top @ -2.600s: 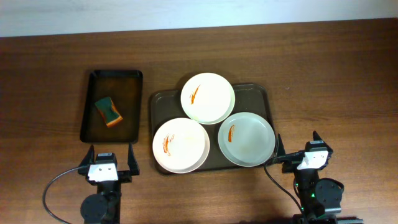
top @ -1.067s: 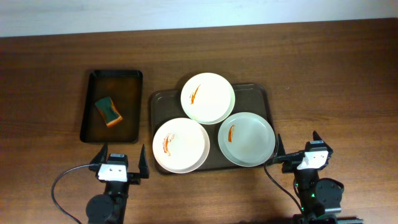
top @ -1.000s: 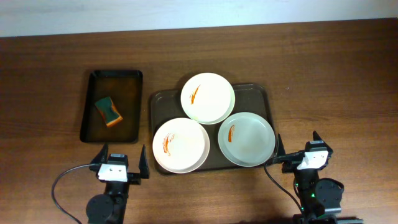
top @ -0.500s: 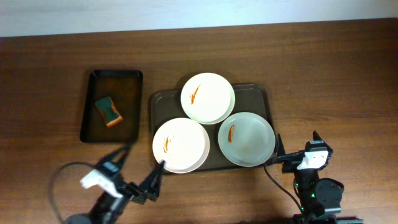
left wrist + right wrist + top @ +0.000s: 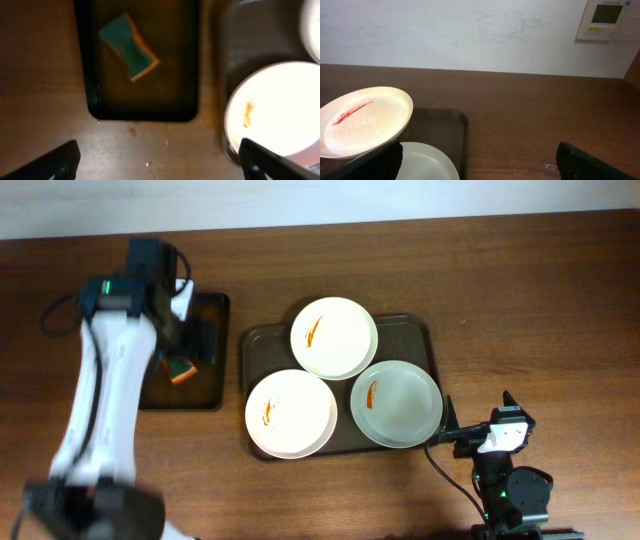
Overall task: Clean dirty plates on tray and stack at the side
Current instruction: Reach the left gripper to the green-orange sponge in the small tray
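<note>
Three plates lie on the brown-grey tray (image 5: 262, 348): a cream plate (image 5: 334, 338) at the back, a cream plate (image 5: 290, 413) at the front left and a grey-green plate (image 5: 396, 403) at the front right, each with an orange smear. My left gripper (image 5: 190, 340) is open and empty, high above the small black tray (image 5: 215, 310). In the left wrist view the left gripper (image 5: 157, 165) frames bare table, with the front-left plate (image 5: 280, 112) to the right. My right gripper (image 5: 478, 412) is open and empty beside the tray's right front corner. The right wrist view shows the right gripper (image 5: 480, 167), a cream plate (image 5: 362, 120) and the grey-green plate (image 5: 415, 162).
A green and orange sponge (image 5: 129, 46) lies in the black tray (image 5: 190, 60) left of the plate tray; my left arm partly covers the sponge (image 5: 181, 370) from overhead. A white wall runs along the table's far edge (image 5: 470, 30).
My left arm has risen from the table's front edge and swung out over the black tray with the sponge. The right arm and the plates have not moved.
</note>
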{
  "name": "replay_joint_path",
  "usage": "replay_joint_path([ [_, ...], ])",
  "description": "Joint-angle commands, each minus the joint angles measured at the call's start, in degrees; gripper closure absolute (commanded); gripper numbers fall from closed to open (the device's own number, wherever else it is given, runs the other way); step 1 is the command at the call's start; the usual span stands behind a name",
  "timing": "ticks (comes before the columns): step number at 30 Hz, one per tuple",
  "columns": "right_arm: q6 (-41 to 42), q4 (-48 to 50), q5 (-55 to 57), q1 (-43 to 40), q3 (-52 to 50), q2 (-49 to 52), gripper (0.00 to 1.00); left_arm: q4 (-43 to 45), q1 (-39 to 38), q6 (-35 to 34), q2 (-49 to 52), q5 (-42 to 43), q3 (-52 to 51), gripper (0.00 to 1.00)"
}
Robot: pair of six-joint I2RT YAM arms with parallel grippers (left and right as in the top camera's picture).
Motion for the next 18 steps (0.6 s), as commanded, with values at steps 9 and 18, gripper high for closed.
replay_joint_path([
  [9, -0.4, -0.4, 0.5, -0.4, -0.4, -0.4, 0.02, 9.2, 11.5, -29.5, 16.3, 9.3, 4.8, 0.01],
  [18, -0.4, -0.4, 0.5, -0.4, -0.4, -0.4, 0.02, 9.6, 9.5, -25.7, 25.9, 9.1, 4.0, 0.14],
])
